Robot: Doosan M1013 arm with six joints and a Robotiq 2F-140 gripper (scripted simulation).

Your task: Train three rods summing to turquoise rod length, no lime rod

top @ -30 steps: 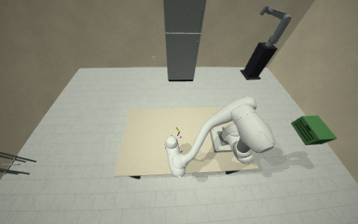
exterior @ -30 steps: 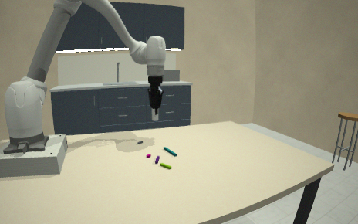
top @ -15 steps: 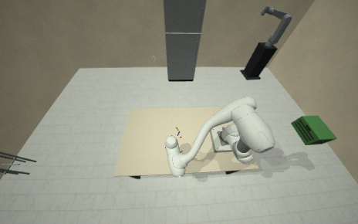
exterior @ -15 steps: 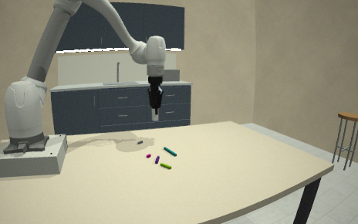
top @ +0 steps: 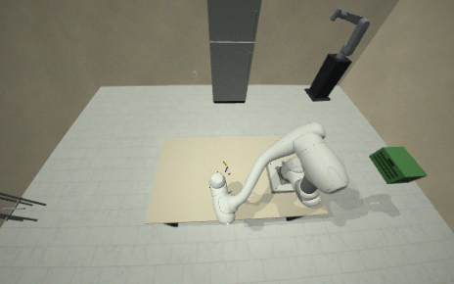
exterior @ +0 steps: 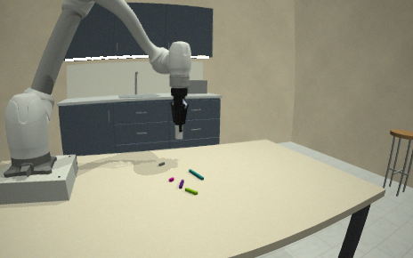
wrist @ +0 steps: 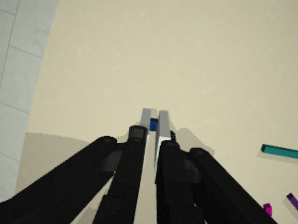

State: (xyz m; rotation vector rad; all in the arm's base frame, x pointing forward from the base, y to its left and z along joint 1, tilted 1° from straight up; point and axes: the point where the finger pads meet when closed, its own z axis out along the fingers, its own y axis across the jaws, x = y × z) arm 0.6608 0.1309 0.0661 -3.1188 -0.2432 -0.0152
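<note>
My gripper (exterior: 179,133) (wrist: 153,122) is shut on the small blue rod (wrist: 154,125), held between the fingertips high above the table. In the top view the arm hides the gripper. The turquoise rod (exterior: 196,174) (wrist: 281,151) lies on the table. The magenta rod (exterior: 171,180) (wrist: 268,210) (top: 229,173) lies near the purple rod (exterior: 182,183) (wrist: 293,201) (top: 226,169), apart from it. The lime rod (exterior: 191,191) (top: 225,163) lies next to the purple one. The grey rod (exterior: 161,164) lies alone, nearer the gripper's shadow. No rods lie end to end.
The wooden table (top: 181,157) (exterior: 276,191) carries the arm's base (exterior: 36,184) at one end. In the wrist view the table's edge runs down the left side, with floor (wrist: 20,60) beyond it. The arm's shadow falls around the grey rod.
</note>
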